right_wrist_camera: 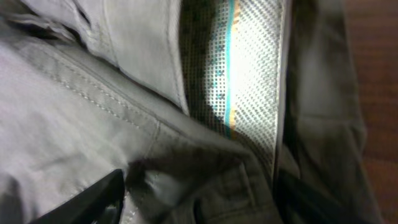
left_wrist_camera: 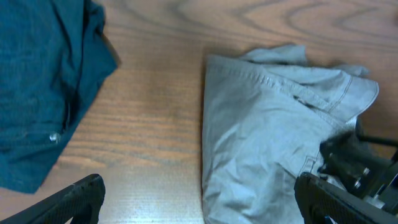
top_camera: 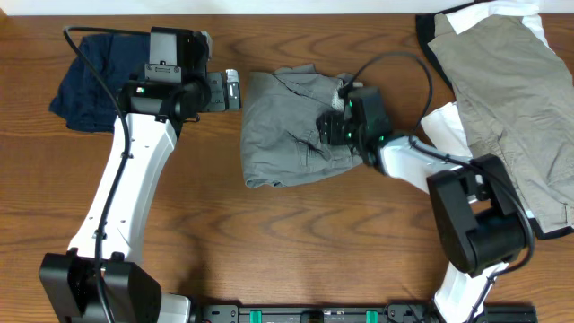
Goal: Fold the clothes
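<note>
Right gripper [right_wrist_camera: 202,202]: fingers apart and low on the cloth. A rumpled ridge lies between them, but we see nothing clamped. The far finger is in shadow, so we read this with some caution. It sits on the 3 o'clock part of the grey shorts [top_camera: 287,130], just beside the turned-out inner waistband [right_wrist_camera: 233,74], whose pale dotted lining carries a teal and orange stripe. We judge it is there because the waist end is the bulkiest part and needs pressing or regripping to lie flat.

Left gripper [top_camera: 231,90]: fingers wide apart, holding nothing. It hangs just off the shorts' 9 o'clock edge, near the upper corner, apart from the cloth. Our reading is that it waits where it can take that edge when needed.

Shorts: at the table's centre, a roughly squarish bundle. The 9 o'clock edge is straight and neat; the 12 and 3 o'clock sides are bunched, with the waistband exposed. We judge the fold partly made and not yet tidy.

Other clothes: navy garment [top_camera: 85,85] heaped at 10 o'clock, partly under the left arm. Khaki garment [top_camera: 511,99] with white cloth [top_camera: 444,126] beneath at 2 to 3 o'clock, unfolded. Both lie well apart from the shorts, leaving bare table [top_camera: 296,242] around the work.

Risk: lifting the right gripper could drag the loose waist fold open.
</note>
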